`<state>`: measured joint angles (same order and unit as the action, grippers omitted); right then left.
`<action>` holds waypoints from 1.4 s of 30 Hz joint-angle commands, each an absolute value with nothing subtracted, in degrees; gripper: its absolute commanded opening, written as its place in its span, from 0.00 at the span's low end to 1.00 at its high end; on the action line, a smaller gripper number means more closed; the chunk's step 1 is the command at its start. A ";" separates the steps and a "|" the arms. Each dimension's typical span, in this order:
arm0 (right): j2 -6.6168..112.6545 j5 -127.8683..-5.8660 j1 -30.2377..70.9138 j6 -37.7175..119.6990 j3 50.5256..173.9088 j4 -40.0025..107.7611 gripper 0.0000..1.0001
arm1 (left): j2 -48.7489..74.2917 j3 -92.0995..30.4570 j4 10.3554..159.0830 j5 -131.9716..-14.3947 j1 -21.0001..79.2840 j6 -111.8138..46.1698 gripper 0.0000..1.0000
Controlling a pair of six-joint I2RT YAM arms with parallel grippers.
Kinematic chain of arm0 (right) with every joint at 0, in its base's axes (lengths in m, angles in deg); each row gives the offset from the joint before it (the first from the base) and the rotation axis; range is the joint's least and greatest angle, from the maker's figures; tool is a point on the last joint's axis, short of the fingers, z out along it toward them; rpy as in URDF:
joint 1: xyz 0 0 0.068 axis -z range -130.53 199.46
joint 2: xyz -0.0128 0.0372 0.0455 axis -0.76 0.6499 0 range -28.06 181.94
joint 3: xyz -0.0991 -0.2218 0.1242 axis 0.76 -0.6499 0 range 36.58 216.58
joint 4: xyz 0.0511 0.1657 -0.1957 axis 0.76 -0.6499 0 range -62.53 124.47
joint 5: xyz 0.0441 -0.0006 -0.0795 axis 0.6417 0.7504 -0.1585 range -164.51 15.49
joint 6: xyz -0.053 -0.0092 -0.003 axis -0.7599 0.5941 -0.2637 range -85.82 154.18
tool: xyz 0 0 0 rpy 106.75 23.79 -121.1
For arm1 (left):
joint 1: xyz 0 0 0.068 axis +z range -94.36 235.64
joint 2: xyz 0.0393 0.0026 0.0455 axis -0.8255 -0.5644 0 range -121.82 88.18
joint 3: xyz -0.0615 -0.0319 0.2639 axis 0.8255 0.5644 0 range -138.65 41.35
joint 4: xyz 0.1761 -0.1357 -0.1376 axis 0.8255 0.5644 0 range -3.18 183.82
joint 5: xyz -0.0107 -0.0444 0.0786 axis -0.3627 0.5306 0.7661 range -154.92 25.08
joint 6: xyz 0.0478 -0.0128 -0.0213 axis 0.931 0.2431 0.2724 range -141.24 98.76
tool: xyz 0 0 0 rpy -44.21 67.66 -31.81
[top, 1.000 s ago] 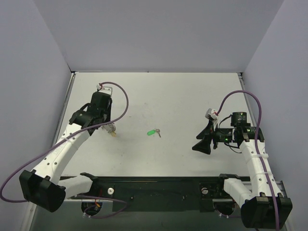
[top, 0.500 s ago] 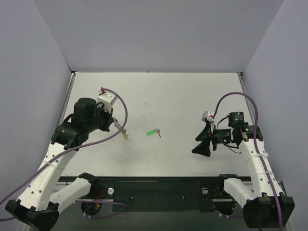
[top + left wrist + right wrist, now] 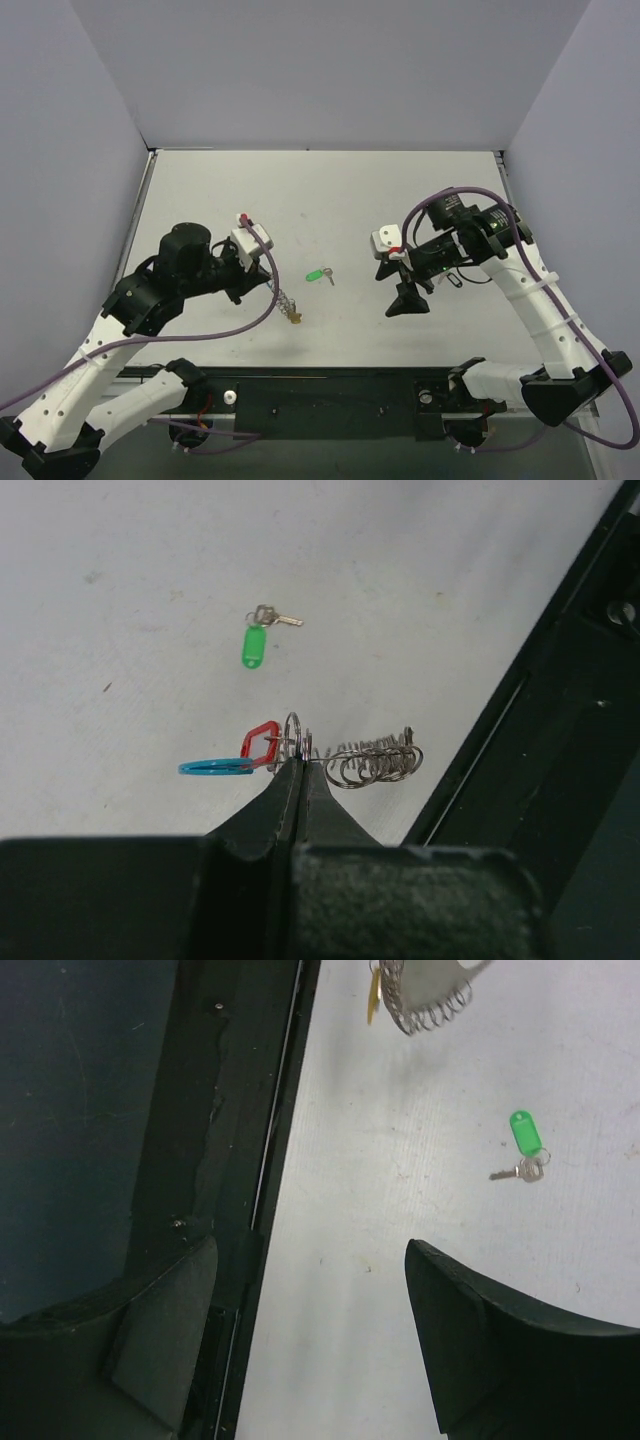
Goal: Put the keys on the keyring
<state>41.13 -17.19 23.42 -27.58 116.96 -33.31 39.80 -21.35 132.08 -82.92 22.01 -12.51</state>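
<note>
The keyring [image 3: 375, 760], a silvery wire coil with a red tag [image 3: 260, 742] and a blue tag [image 3: 215, 767], hangs from my left gripper [image 3: 300, 763], which is shut on its wire. From above, the keyring [image 3: 288, 304] dangles over the table's near-centre with a yellow tag [image 3: 294, 318] lowest, under the left gripper [image 3: 276, 291]. One of the keys, with a green tag [image 3: 318, 274], lies flat mid-table; the same green-tagged key [image 3: 256, 645] [image 3: 523, 1132] shows in both wrist views. My right gripper [image 3: 405, 292] [image 3: 310, 1250] is open and empty, right of that key.
The black base rail [image 3: 320, 385] runs along the near edge, close below the hanging keyring; the rail [image 3: 230, 1160] fills the left of the right wrist view. Purple cables loop from both arms. Grey walls [image 3: 320, 70] enclose the table on three sides.
My left arm has swung right and toward the near edge, carrying the keyring. My right arm has moved left toward the green-tagged key, its jaws still open. The key has not moved.
</note>
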 commanded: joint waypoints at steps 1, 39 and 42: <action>44.27 -18.26 16.96 -28.76 123.15 -40.41 0.71 | 41.60 -21.49 125.76 -86.11 13.92 -11.75 0.00; 43.83 -15.02 0.95 -1.32 114.37 -12.37 0.17 | 35.88 -18.77 111.78 -75.91 -8.43 -18.08 0.00; 44.27 -15.62 1.04 -1.51 114.10 -12.90 0.16 | 36.23 -18.42 111.43 -75.82 -8.43 -18.34 0.00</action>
<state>45.65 -18.70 1.37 0.09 114.49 -11.20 34.40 -18.11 116.58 -76.60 -8.13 -17.45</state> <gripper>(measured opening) 0.160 0.019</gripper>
